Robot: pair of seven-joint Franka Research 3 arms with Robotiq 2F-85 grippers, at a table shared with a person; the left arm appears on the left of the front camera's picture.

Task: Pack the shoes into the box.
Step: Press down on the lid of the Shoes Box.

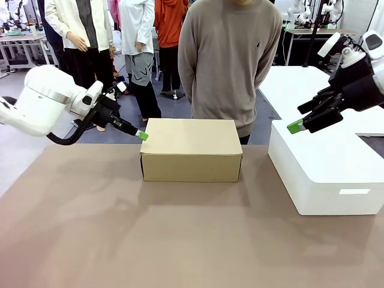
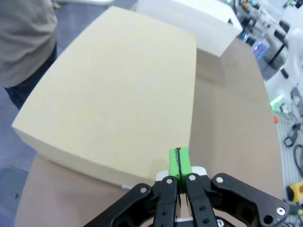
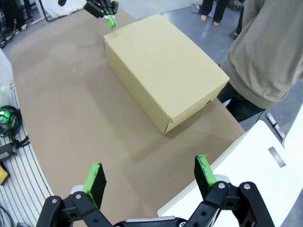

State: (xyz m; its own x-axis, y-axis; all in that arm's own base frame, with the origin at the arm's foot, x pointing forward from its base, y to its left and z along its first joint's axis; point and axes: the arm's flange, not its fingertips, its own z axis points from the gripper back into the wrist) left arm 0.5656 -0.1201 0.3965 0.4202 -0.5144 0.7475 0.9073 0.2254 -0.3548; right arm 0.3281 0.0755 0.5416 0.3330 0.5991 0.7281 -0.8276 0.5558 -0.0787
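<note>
With lid down flat, sits closed near the far middle of the brown table (image 1: 90,240): the box (image 1: 191,150), tan cardboard, long axis running across the table from the robot's left to its right, one long side wall facing the front camera. Stands directly in front of a person in a grey-beige sweater (image 1: 231,60) at the far edge. Shows nothing of its contents through the shut lid.

Hovers at the box's upper left corner, green pads pressed flat together with nothing between them: the left gripper (image 1: 141,135). Points down and rightward toward that corner; whether the tip touches the cardboard cannot be told. Seen from the left wrist, lies over the near edge of the lid, pads forming one green strip.

Hangs well off to the right, raised above a large glossy white block (image 1: 327,174): the right gripper (image 1: 295,126), jaws spread wide and empty. From the right wrist, looks down at bare table and the block's corner, with the box farther off, lying diagonally.
</note>
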